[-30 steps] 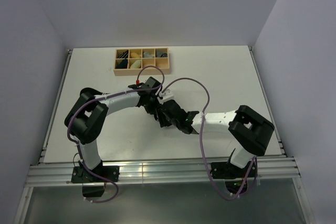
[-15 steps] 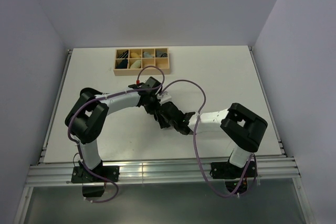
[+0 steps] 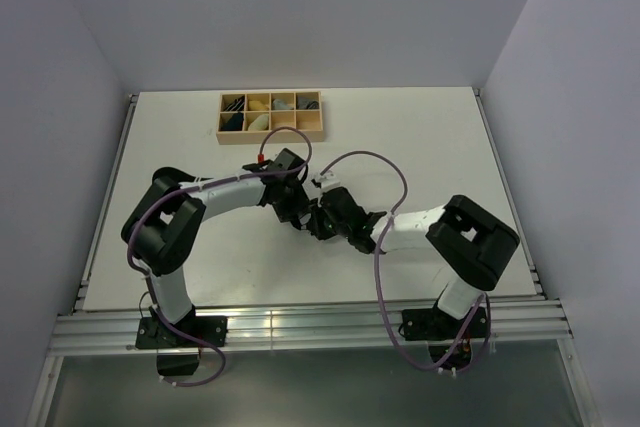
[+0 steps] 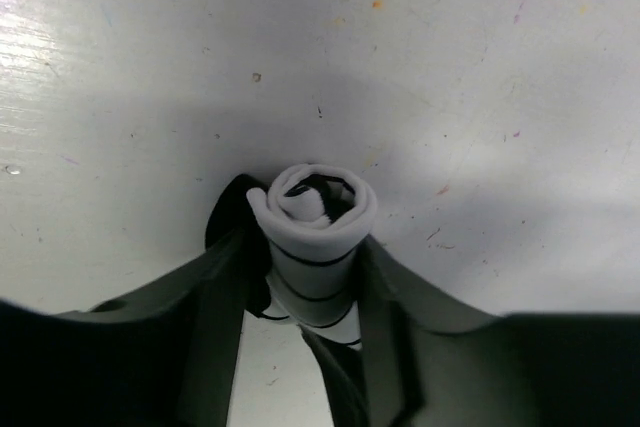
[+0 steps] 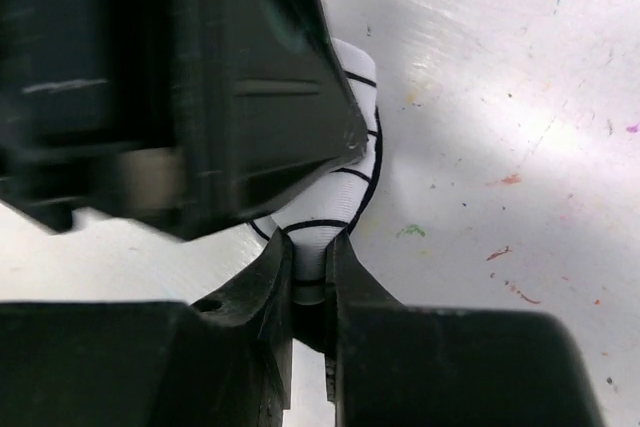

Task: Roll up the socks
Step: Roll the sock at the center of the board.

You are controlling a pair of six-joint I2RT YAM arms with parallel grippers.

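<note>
white table (image 4: pixel 480 67): socks (image 4: pixel 318 219) rolled, white, thin black stripes

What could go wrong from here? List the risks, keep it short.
The white striped sock is rolled but its end looks untucked; it may unwind if the left fingers let go. The right fingers pinch only a thin edge of it, which could slip or pull the roll open. Both sets crowd together, so they may bump.

Socks (image 4: pixel 318 222) between left end effector (image 4: pixel 305 252) and right end effector (image 5: pixel 310 252), tray (image 3: pixel 270 137) behind
</note>
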